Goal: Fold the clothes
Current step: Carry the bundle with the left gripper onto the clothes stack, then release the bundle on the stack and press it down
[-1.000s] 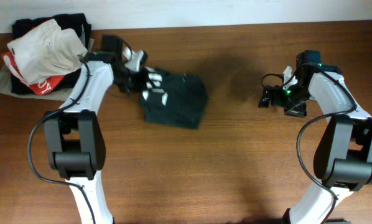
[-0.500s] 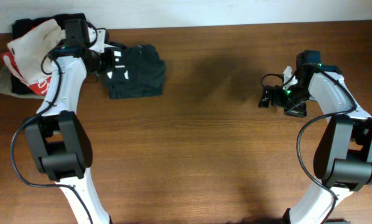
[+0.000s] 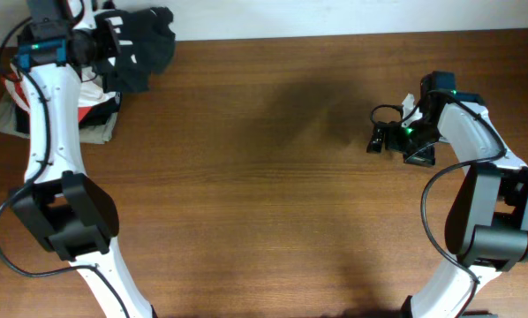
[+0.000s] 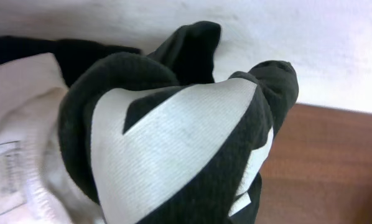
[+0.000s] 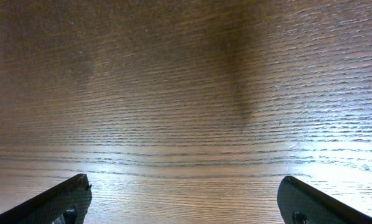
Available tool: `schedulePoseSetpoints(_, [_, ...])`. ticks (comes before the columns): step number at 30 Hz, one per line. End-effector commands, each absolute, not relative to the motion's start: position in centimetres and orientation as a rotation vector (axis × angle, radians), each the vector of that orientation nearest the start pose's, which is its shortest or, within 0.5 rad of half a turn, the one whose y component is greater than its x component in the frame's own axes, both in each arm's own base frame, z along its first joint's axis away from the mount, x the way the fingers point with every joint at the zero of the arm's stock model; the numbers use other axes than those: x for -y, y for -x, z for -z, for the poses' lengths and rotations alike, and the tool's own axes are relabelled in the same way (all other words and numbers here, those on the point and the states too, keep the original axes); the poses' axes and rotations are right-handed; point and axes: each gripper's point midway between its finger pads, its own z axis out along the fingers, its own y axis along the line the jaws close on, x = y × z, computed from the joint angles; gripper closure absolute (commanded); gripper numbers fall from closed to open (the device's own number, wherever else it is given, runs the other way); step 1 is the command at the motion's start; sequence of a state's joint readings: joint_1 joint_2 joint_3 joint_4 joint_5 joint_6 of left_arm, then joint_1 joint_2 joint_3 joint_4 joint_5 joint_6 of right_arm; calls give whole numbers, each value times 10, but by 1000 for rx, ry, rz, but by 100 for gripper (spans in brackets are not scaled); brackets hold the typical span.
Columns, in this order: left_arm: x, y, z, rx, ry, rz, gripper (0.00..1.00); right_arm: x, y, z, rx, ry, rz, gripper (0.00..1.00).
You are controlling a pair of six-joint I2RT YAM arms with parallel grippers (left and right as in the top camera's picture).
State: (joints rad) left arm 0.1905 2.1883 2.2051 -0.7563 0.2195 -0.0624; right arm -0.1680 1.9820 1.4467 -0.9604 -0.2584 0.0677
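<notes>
The dark garment (image 3: 145, 40) with white printed patches is seen bunched up at the far left, raised off the wood. Just left of it, the pile of clothes (image 3: 6, 113) (white, red and dark pieces, all crumpled) is heaped in the far-left corner.

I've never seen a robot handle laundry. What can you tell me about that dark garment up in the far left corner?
The dark garment is black, soft-looking cloth with white printed shapes. It is crumpled into a bundle, held by the left gripper at the table's back left corner, beside the clothes pile.
</notes>
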Motion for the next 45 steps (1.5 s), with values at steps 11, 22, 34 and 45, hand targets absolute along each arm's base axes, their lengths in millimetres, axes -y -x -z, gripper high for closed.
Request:
schedulePoseSetpoints(11, [-188,-570,-238,-2179,677,77,99,23,-385,-39,-3020,-343,-376,1])
schedulePoseSetpoints(22, [-217,-568,-247,-2116,729,-37,99,23,-385,-39,-3020,-342,-376,1])
schedulePoseSetpoints(34, [-251,-576,-218,-2081,809,-212,94,23,-385,-39,-3020,-343,-376,1])
schedulePoseSetpoints(45, [-300,-578,-192,-2076,756,-313,14,23,-385,-39,-3020,-342,-376,1])
